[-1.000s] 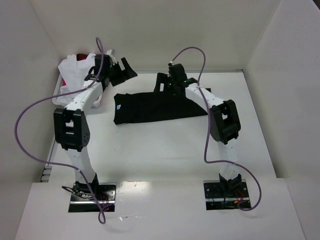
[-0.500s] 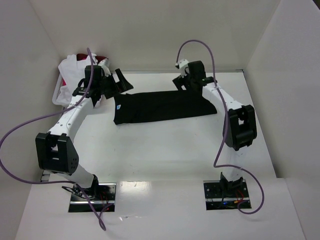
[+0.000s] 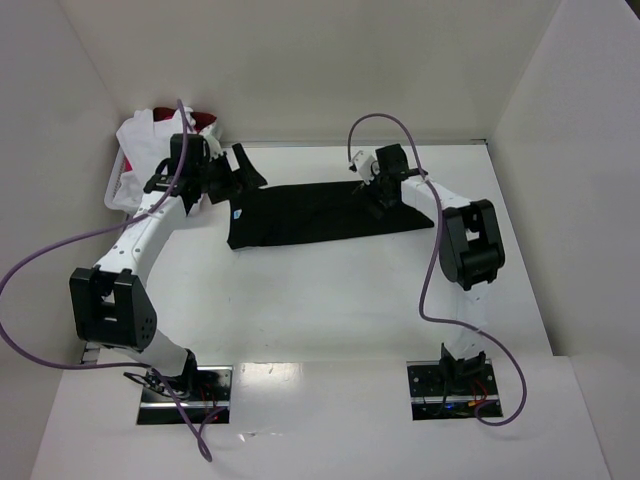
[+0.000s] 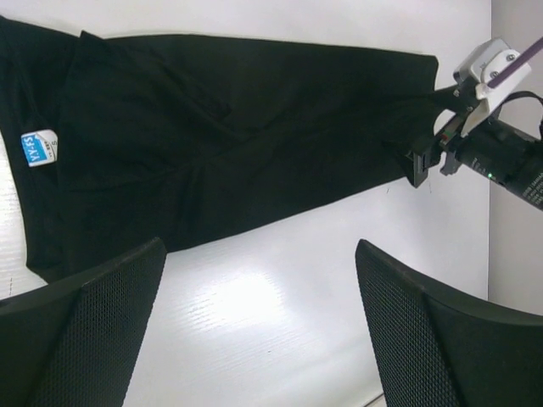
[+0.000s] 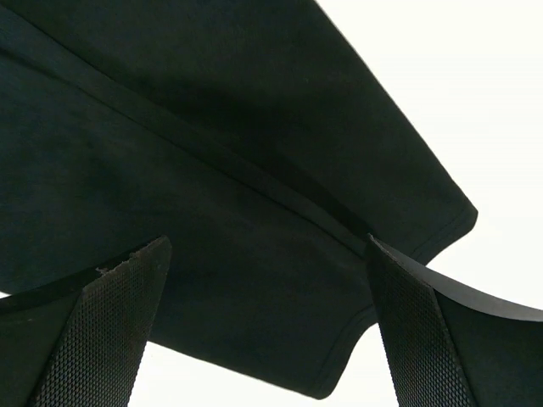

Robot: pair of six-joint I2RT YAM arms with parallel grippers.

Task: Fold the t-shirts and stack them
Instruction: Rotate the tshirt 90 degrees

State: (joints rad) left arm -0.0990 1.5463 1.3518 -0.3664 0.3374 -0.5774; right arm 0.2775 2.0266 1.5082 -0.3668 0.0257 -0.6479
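The black t-shirt point(image 3: 320, 212) lies on the table folded into a long strip, its light-blue neck label point(image 3: 237, 213) at the left end. In the left wrist view the t-shirt point(image 4: 212, 127) fills the top and the label point(image 4: 38, 148) shows at the left. My left gripper point(image 3: 250, 172) is open and empty, just behind the shirt's left end; in its own view it point(image 4: 263, 339) hangs over bare table. My right gripper point(image 3: 378, 198) is open, low over the shirt's right part point(image 5: 254, 212), with a hemmed corner between its fingers point(image 5: 93, 331).
A white basket point(image 3: 113, 190) stands at the back left, holding a white shirt point(image 3: 145, 140) and a red one point(image 3: 205, 122). White walls enclose the table on three sides. The right arm's purple cable point(image 3: 375, 120) loops above the shirt.
My right gripper has moved from the shirt's back edge forward and down over its right part. My left arm has swung out to the left, and its gripper has moved slightly nearer the shirt's left end.
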